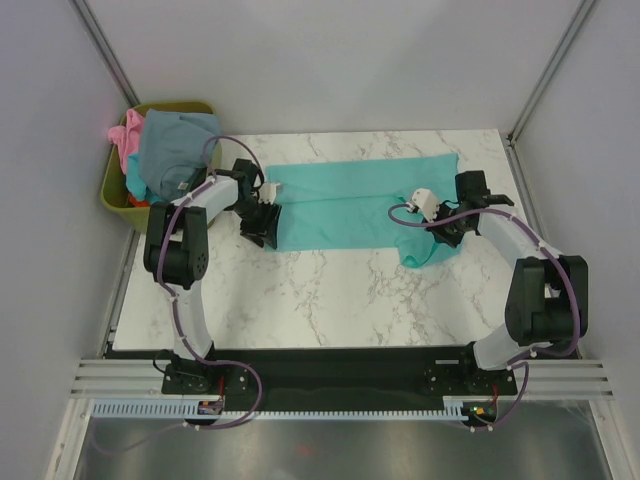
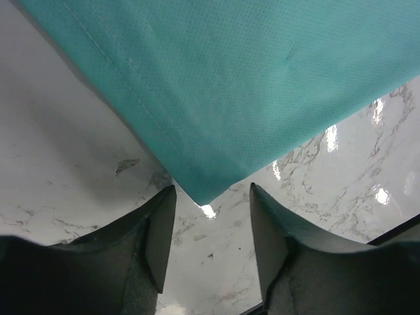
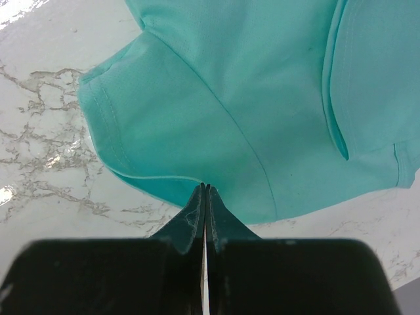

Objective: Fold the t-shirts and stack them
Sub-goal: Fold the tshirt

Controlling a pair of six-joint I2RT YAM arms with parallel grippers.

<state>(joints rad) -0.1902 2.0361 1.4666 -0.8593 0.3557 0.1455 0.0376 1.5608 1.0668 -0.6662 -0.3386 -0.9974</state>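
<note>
I'm folding the teal t-shirt [image 1: 350, 200]; left pincer [image 2: 212, 190], wide astride its 8 o'clock corner, should pinch next; right pincer [image 3: 205, 187] is pressed closed.

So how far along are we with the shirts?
Nothing is stacked yet. The teal t-shirt lies on the table, apparently folded once lengthwise. In hand: the left gripper, open, straddles its near-left corner; the right gripper is shut at the sleeve hem. Left: the grey-blue tee and pink tee, heaped in the bin.
</note>
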